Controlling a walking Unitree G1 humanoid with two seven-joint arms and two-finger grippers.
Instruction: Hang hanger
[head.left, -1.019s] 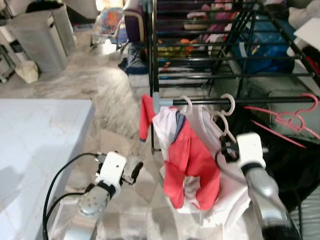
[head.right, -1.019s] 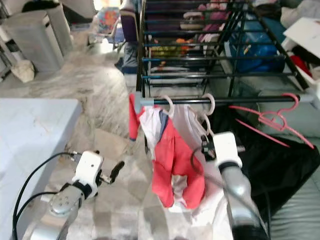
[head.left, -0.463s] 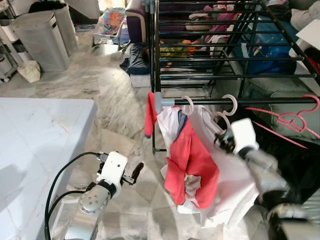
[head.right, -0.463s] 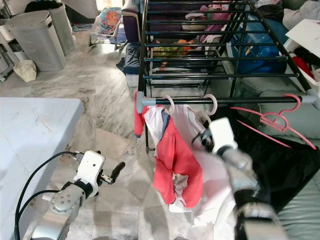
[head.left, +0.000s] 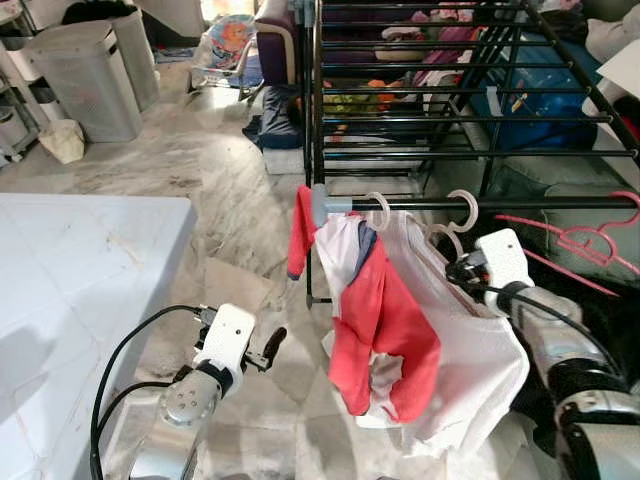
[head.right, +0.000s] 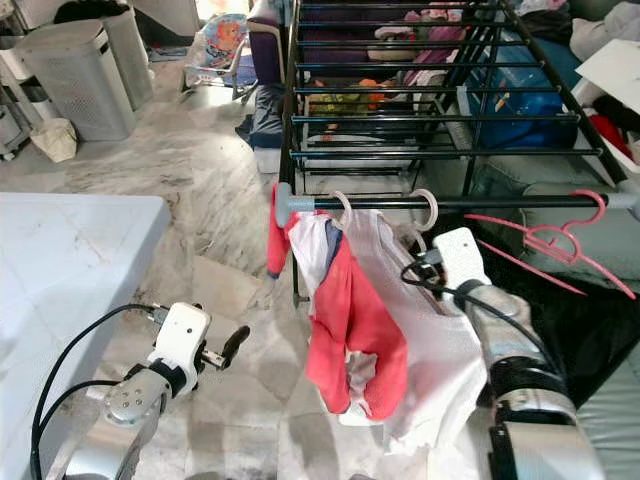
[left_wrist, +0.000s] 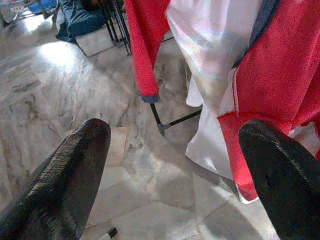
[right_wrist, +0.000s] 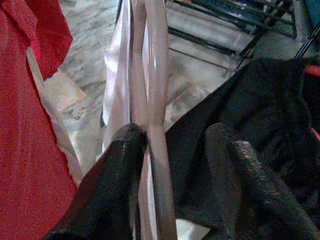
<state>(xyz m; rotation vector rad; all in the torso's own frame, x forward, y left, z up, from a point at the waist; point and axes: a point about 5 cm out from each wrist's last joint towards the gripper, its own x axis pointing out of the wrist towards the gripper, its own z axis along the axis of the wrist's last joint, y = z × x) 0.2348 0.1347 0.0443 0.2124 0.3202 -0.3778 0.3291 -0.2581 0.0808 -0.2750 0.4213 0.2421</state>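
The hanger (head.left: 446, 240) w/ the white shirt (head.left: 470, 350) is sitting centre-right of the left eye view, its pale hook just below the black rail (head.left: 480, 203) of the drying rack (head.left: 450, 95), beside two other pale hooks that are looped over that rail. Can't tell whether this hook is on the rail or only near it. The right gripper (head.left: 462, 272) is reaching in from the lower right; in the right wrist view one finger (right_wrist: 117, 170) is touching the hanger's pale neck (right_wrist: 152, 100), the other standing apart on the far side, so the jaws are standing part-open around the neck, not clamping it. The white shirt is hanging below, down toward the floor.

Just left of it a red and white garment (head.left: 375, 320) is hanging from the same rail, one red sleeve (head.left: 297, 232) drooping by the rail's grey end cap. At right edge a pink hanger (head.left: 585, 240) is hanging on the rail over a dark cloth (head.left: 600, 320).

The left gripper (head.left: 268, 345) is hovering low at lower left over the marble floor (head.left: 200, 190), jaws wide apart w/ nothing between them, pointing toward the red garment. A white table (head.left: 70, 280) is taking up the left side. A grey bin (head.left: 75, 75) is standing at upper left.
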